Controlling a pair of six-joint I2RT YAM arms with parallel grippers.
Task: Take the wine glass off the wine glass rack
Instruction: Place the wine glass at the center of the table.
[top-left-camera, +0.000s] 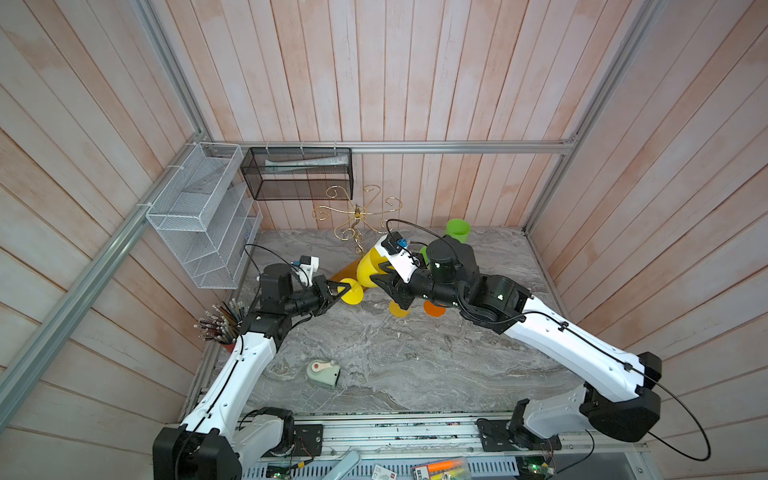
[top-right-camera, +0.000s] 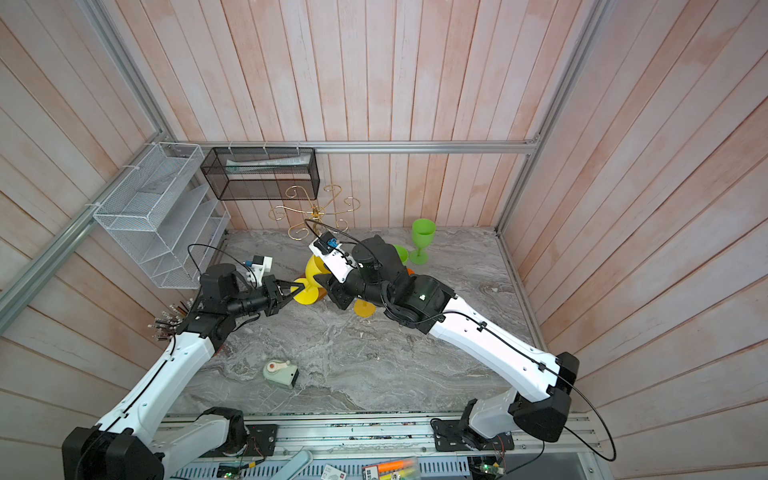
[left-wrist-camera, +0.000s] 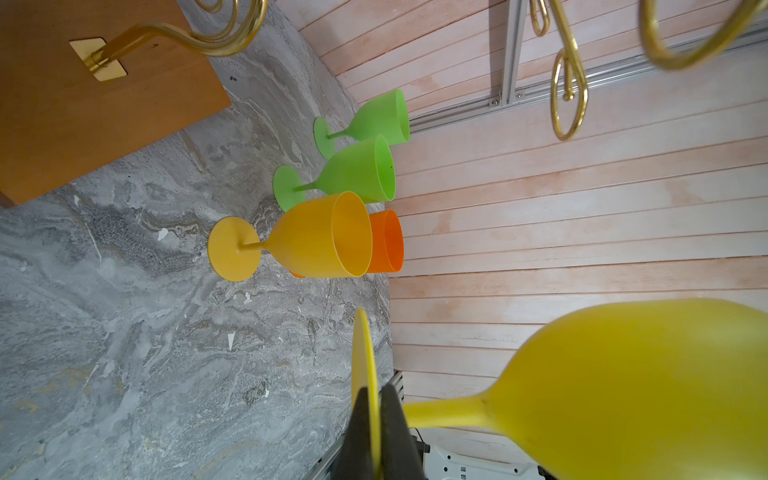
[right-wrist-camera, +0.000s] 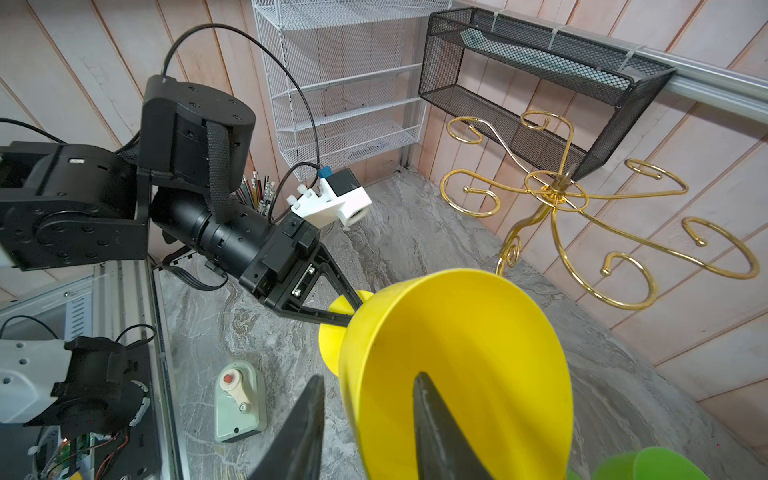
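A yellow wine glass (top-left-camera: 368, 268) (top-right-camera: 312, 270) lies on its side in the air, in front of and below the scroll arms of the gold wire wine glass rack (top-left-camera: 357, 212) (right-wrist-camera: 557, 195). My left gripper (top-left-camera: 345, 289) (left-wrist-camera: 376, 395) is shut on the thin edge of the glass's foot. My right gripper (right-wrist-camera: 369, 376) (top-left-camera: 376, 277) straddles the rim of the bowl (right-wrist-camera: 457, 353). One of its fingers is inside the bowl and the other is outside, a little off the wall. The rack's orange-brown base (left-wrist-camera: 83, 104) rests on the marble table.
Two green glasses (left-wrist-camera: 374, 116) (left-wrist-camera: 357, 170), an amber glass (left-wrist-camera: 320, 237) and an orange one (left-wrist-camera: 388, 241) stand right of the rack. On the wall hang a black mesh basket (top-left-camera: 297, 172) and a white wire shelf (top-left-camera: 203, 216). A pencil cup (top-left-camera: 220, 324) and a green device (top-left-camera: 323, 372) are nearer.
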